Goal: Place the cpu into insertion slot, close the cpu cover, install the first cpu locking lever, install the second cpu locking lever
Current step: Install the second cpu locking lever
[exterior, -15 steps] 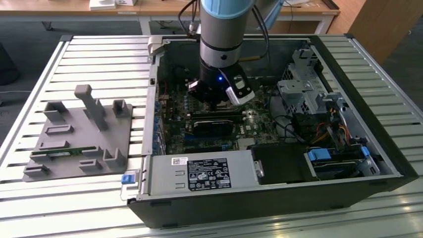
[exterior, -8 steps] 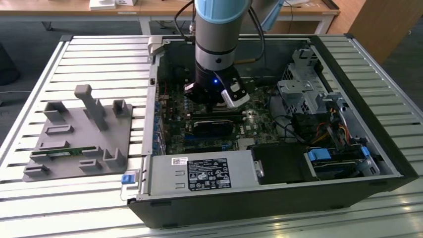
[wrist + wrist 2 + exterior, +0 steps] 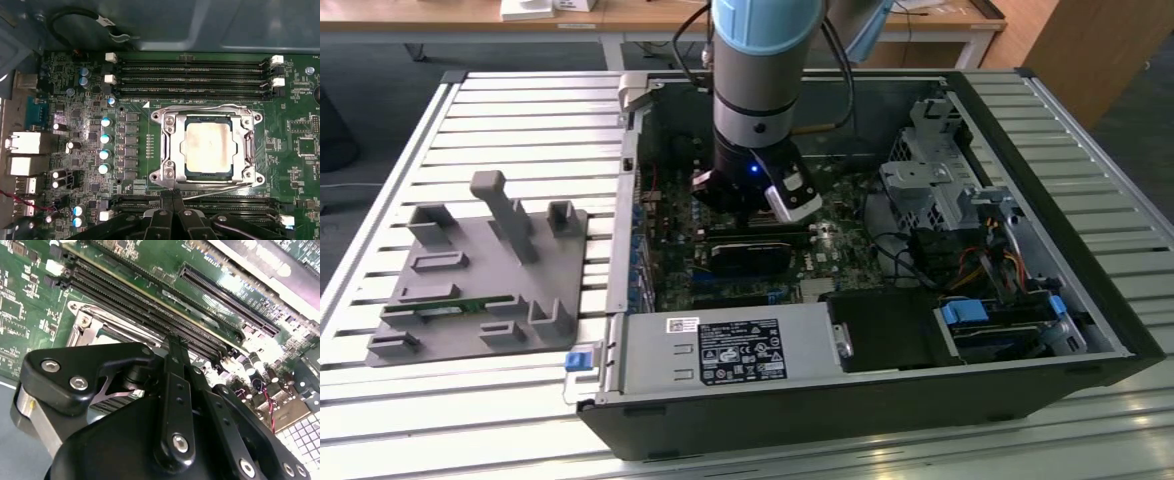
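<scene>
1. In the exterior view, the arm reaches straight down into an open computer case (image 3: 881,400) lying on a slatted metal table (image 3: 480,100), and its gripper (image 3: 750,222) hangs low over the green motherboard (image 3: 670,268) near the middle of the case.
2. The same view shows a grey fixture plate (image 3: 474,275) with upright posts on the table, beside the case wall on the exterior view's left. A labelled silver power supply (image 3: 727,350) sits along the case's near edge, with a drive cage (image 3: 954,200) along the edge on the exterior view's right.
3. The first wrist view gives what the exterior view hides: the cpu (image 3: 208,147), its dull silver top facing up, lies seated in the insertion slot (image 3: 186,172) at the centre of the board.
4. There the cpu cover (image 3: 171,145) lies flat around the chip, framing it on all sides, and thin wire locking levers (image 3: 210,107) run along the socket's edges.
5. Memory slots (image 3: 192,75) run in parallel rows along one side of the socket, and more of them along the opposite side next to the gripper (image 3: 172,196).
6. In both wrist views the black fingers (image 3: 175,360) are pressed together into one narrow tip with nothing between them.
7. In the first wrist view that tip sits right at the socket frame's edge, by the wire lever (image 3: 220,188) on that side; contact cannot be told.
8. The second wrist view shows the linkage close up, with long expansion slots (image 3: 230,302) beyond.
</scene>
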Motion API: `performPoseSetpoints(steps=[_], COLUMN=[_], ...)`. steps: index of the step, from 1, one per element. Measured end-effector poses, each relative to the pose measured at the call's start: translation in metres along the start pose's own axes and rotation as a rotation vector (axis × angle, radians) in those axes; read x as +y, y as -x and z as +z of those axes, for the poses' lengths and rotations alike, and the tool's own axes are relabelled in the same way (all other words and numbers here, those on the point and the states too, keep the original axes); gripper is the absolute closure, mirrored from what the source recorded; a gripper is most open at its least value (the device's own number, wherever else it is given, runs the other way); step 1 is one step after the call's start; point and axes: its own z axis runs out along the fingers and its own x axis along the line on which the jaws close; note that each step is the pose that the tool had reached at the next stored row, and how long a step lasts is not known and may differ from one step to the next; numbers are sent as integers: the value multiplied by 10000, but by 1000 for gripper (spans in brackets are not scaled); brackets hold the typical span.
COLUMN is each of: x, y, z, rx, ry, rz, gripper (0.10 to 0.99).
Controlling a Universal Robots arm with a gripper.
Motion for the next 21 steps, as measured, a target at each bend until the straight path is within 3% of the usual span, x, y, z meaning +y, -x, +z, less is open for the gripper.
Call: performPoseSetpoints(steps=[3,6,21], x=[-28,-51,-84], y=[-12,-39,-51], z=[-3,-5,55], rx=[-1,1,5], ry=[124,310,626], rz=[11,13,13], gripper=[980,980,980])
